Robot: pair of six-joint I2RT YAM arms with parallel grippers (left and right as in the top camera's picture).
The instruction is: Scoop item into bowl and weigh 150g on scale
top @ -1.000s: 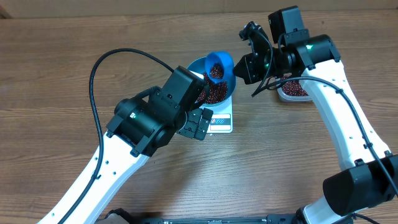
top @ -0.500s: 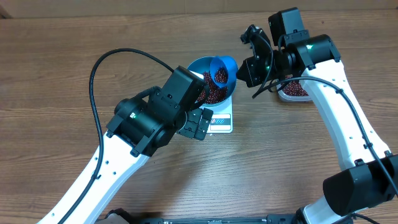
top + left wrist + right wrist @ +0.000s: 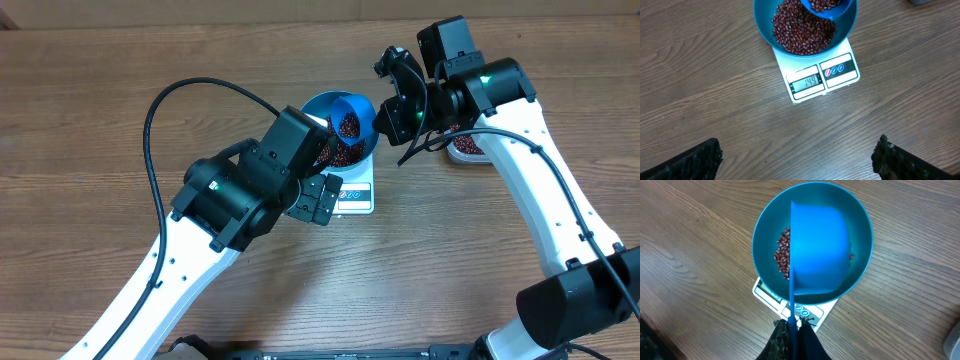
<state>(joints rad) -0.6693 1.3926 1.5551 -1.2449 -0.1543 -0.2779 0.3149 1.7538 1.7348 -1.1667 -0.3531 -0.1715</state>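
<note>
The teal-blue bowl (image 3: 312, 104) stands on the white scale (image 3: 356, 196), holding a heap of red-brown beans (image 3: 340, 152). In the left wrist view the scale's display (image 3: 806, 82) reads 149. My right gripper (image 3: 392, 110) is shut on the handle of a bright-blue scoop (image 3: 352, 115), which is tipped over the bowl with beans still in it (image 3: 826, 5). From the right wrist the scoop's back (image 3: 817, 255) covers most of the bowl (image 3: 863, 235), with beans (image 3: 783, 252) showing at its left. My left gripper (image 3: 800, 160) hangs open over bare table in front of the scale.
A clear plastic tub (image 3: 470, 146) with more beans sits to the right of the scale, partly under my right arm. My left arm reaches in from the lower left, its wrist close to the scale's front left corner.
My right arm has shifted only slightly, keeping the scoop over the bowl. The left arm has not moved.
</note>
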